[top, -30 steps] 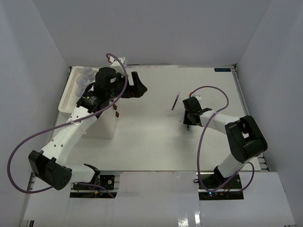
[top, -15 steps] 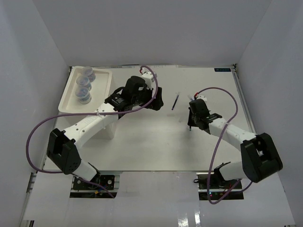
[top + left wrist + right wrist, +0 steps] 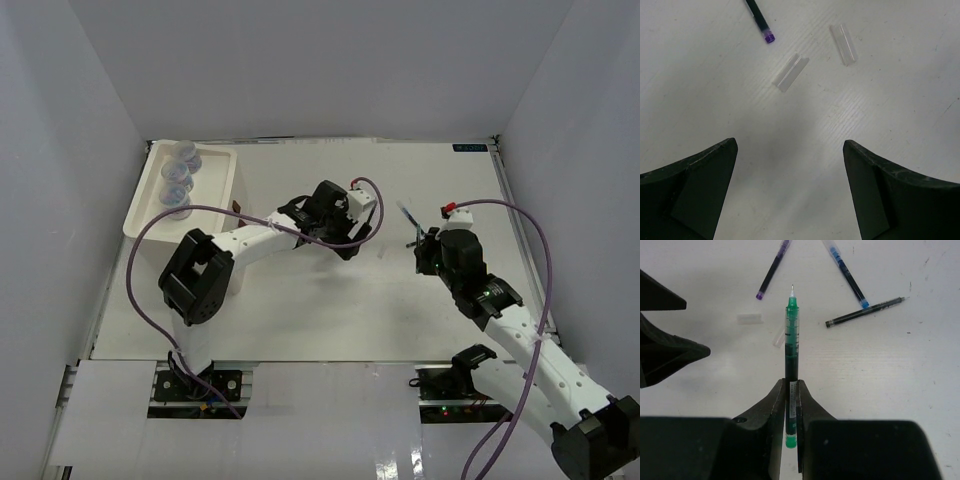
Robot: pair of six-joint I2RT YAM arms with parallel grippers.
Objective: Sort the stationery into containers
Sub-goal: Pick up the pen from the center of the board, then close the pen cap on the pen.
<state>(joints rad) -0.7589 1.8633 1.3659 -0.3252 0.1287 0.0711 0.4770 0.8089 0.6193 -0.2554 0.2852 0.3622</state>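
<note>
My right gripper (image 3: 791,390) is shut on a green pen (image 3: 790,335), which sticks straight out ahead of the fingers, above the table. Below it lie a purple-tipped pen (image 3: 772,271), a blue pen (image 3: 845,273), a dark pen (image 3: 865,312) and two clear caps (image 3: 749,319). My left gripper (image 3: 790,150) hangs open and empty over bare table, near the purple-tipped pen (image 3: 759,20) and the clear caps (image 3: 790,73). In the top view the left gripper (image 3: 352,240) is at mid-table, left of the right gripper (image 3: 425,246). Three clear jars (image 3: 177,176) stand in the top tray (image 3: 216,156) of the white box.
The white box unit stands at the far left of the table, with a brown drawer knob (image 3: 237,207) facing the middle. The left arm stretches across from there. White walls close in the table on the left, right and back.
The left arm has come down from beside the box to mid-table, still open. The right gripper has shut on the green pen and lifted it.
</note>
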